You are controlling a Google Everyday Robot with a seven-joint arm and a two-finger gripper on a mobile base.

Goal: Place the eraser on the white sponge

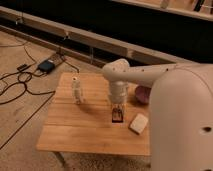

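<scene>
A small white bottle-like figure was seen standing upright near the far left corner of the tabletop. Near the middle, the gripper was pointed downward and clamped on the eraser, which was held low over the wood, just left of the white sponge and apart from it. The sponge was laid flat by the right edge, with a purple bowl set behind it toward the far right corner.

Gripper over mid-table clamps the eraser, covering its top. Your arm hides part of the purple bowl and runs off-frame right.
</scene>
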